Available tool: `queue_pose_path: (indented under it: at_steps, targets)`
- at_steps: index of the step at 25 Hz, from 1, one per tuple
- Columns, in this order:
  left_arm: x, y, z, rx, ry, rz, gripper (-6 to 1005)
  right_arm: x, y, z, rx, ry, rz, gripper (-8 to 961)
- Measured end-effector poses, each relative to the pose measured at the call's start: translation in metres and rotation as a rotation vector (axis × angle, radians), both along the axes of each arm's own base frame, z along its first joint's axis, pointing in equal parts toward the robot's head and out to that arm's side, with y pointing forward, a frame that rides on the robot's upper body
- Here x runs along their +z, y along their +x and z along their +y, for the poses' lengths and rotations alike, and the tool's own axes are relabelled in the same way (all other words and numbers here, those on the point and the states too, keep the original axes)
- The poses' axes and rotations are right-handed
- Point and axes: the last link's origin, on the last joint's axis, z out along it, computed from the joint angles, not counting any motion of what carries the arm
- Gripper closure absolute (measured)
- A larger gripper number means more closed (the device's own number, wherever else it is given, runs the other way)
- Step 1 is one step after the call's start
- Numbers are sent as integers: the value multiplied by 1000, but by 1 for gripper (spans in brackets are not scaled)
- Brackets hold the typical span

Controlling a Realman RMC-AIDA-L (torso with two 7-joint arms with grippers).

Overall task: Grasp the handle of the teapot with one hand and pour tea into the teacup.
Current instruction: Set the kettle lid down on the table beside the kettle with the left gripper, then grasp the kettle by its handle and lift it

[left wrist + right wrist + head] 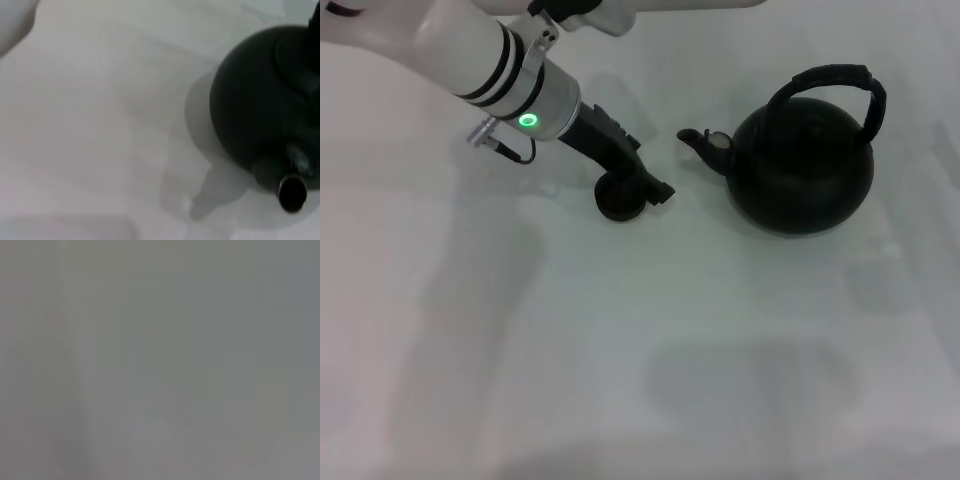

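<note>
The large round matte-black teapot (802,170) stands upright on the plain white surface (620,340), toward the right side in the head view. Its thick black arched handle (835,85) with a wrapped, rough texture loops over the top, and the short spout (705,142) points toward the left arm. The tiny low black teacup (620,203) sits well apart from the spout, partly covered by the black left hand (645,185) that is directly over it (whether it is open or closed, I cannot tell). No writing is readable anywhere. The left wrist view shows the smooth round body and the spout opening, cut off at the edge. The right wrist view shows only grey; the right hand is not visible.
</note>
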Motion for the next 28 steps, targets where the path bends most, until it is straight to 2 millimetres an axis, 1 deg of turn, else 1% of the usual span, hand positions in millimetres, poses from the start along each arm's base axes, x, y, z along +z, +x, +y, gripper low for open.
queue_pose_path:
  at_steps: [5, 12, 14, 19, 24, 28]
  targets:
    - [3, 2, 3, -14, 18, -43, 120, 0, 0, 0, -1, 2, 0, 95]
    - [15, -10, 7, 15, 69, -81, 120, 3, 1, 0, -6, 12, 1, 95]
    - [21, -13, 9, 16, 89, -125, 120, 3, 1, 1, -6, 13, 0, 95]
    - [41, -19, 11, -13, 181, -302, 120, 3, 0, 3, -1, 14, -1, 95]
    - [57, -41, 10, -1, 322, -416, 120, 4, -1, 4, 5, 17, 2, 96]
    - [72, -64, -3, -5, 460, -556, 119, 8, -7, 3, 42, 37, 15, 96]
